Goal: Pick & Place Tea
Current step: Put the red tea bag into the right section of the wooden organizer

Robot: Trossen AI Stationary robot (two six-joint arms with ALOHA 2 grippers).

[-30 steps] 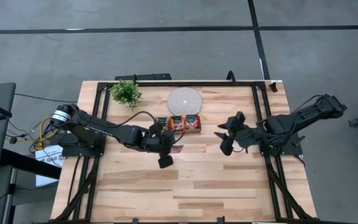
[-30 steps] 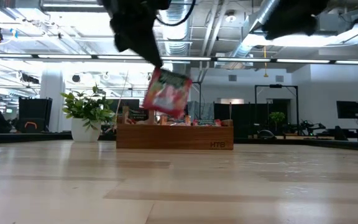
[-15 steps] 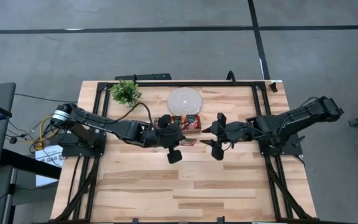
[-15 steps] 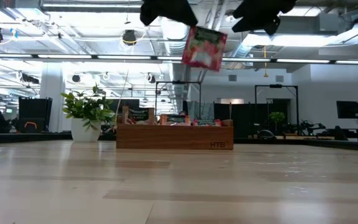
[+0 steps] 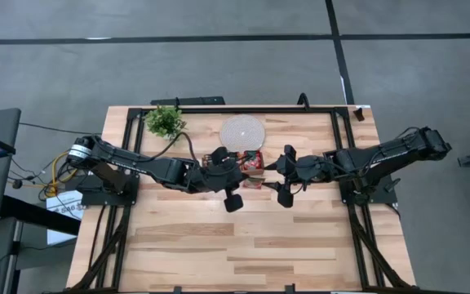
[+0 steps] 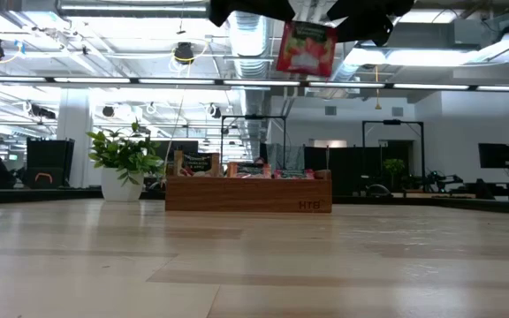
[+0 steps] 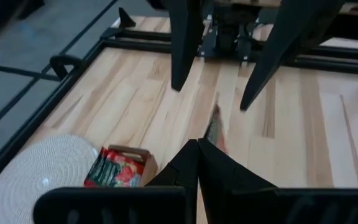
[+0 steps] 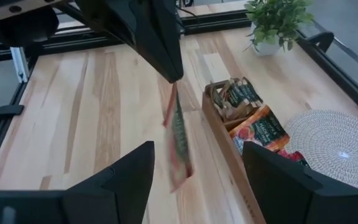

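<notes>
Left gripper [image 8: 174, 76]: above the middle of the desk [image 5: 259, 237], jaws closed on the top edge of a red tea sachet [image 6: 306, 49], which hangs in the air.
Right gripper [image 7: 210, 93]: just beside the sachet, jaws wide, one on each side, not touching.
Wooden tray [image 6: 247, 193]: behind the grippers, with more tea sachets [image 8: 263, 130] inside.
Woven white disc [image 5: 241, 130]: beyond the tray.
Potted plant [image 5: 165, 121]: at the desk's far left corner.

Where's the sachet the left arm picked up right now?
The red sachet hangs high above the table, pinched in the left gripper, between the right gripper's open fingers, just in front of the wooden tray.
</notes>
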